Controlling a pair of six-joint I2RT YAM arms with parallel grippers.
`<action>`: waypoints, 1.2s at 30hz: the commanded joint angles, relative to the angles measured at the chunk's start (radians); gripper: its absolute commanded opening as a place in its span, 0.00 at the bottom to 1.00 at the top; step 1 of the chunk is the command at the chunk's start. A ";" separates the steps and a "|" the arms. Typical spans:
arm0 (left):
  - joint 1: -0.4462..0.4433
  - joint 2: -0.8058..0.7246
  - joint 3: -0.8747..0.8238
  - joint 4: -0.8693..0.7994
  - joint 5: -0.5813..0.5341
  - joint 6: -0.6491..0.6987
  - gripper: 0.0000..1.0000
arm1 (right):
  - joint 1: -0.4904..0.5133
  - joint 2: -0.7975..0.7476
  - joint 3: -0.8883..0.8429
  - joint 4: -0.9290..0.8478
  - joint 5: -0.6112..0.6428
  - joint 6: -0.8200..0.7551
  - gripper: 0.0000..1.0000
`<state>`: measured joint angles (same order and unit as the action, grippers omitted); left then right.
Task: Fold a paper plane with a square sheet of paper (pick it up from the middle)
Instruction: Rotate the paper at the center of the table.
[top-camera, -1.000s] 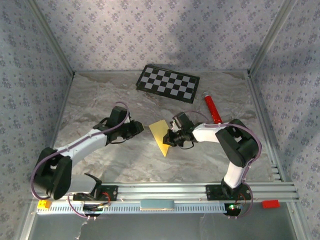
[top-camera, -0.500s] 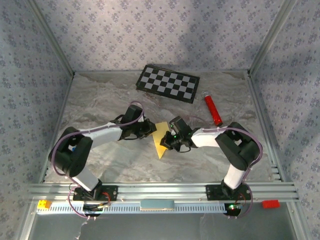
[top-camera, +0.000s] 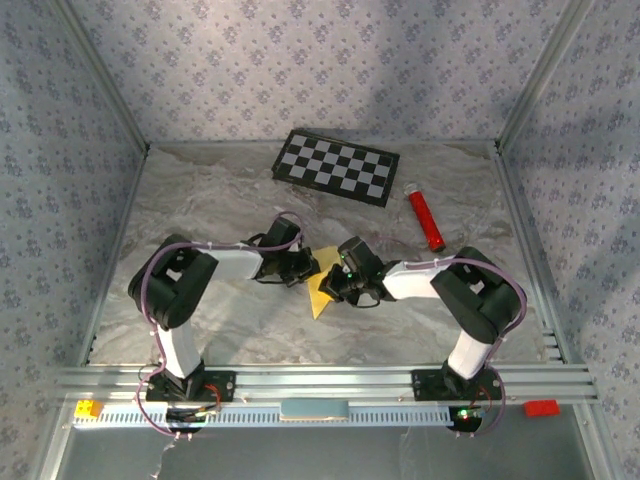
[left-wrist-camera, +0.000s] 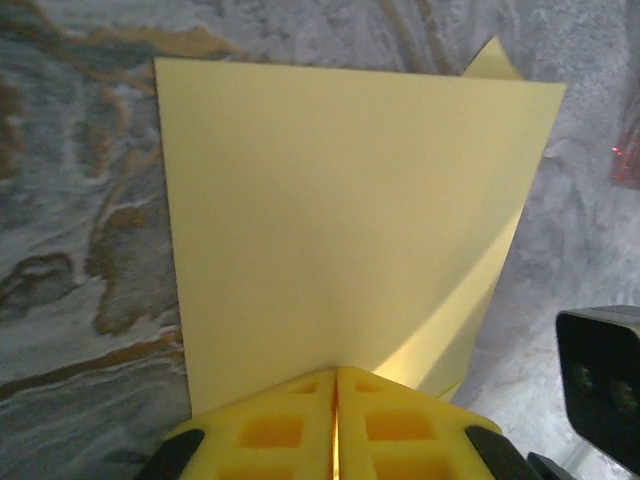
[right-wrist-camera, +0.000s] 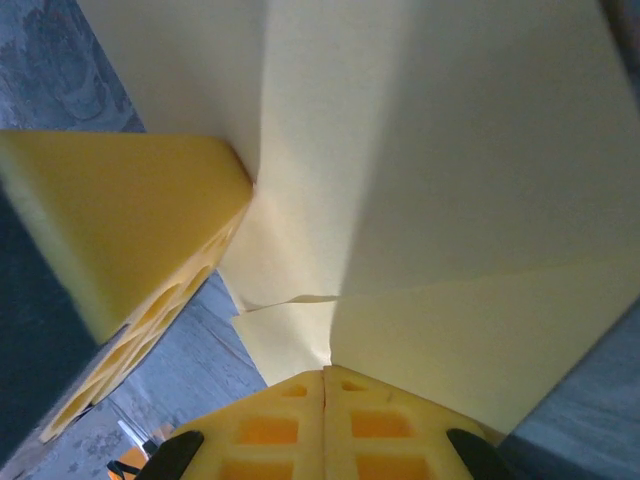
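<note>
Two pinches on the square sheet of paper (left-wrist-camera: 340, 220): left gripper (left-wrist-camera: 336, 390), right gripper (right-wrist-camera: 324, 388)

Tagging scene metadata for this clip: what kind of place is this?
Probably a lab robot cell, not a home: patterned walls on aluminium framing, a checkerboard panel on the marbled table, two arms bolted to a rail.

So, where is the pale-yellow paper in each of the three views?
Top external: the paper is near the picture's middle.
Left wrist: it covers the centre, above the left end effector, shut on it.
Right wrist: it covers the upper right, above the right end effector, shut on it.
Shared landmark: the grey marbled table under it.
</note>
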<state>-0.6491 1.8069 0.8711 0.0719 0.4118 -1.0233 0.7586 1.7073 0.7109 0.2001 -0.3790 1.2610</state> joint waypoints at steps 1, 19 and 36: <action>-0.007 0.031 -0.004 -0.016 -0.012 -0.003 0.07 | 0.005 -0.031 -0.024 -0.081 0.039 -0.003 0.09; -0.007 -0.004 -0.028 -0.052 -0.005 0.099 0.06 | -0.114 -0.065 0.099 -0.243 -0.089 -0.312 0.10; -0.007 -0.113 0.016 -0.096 -0.033 0.107 0.15 | -0.075 0.058 0.059 -0.185 -0.036 -0.140 0.02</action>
<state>-0.6510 1.7561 0.8616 0.0135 0.4019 -0.9161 0.6682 1.7416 0.8062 0.0170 -0.4629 1.0340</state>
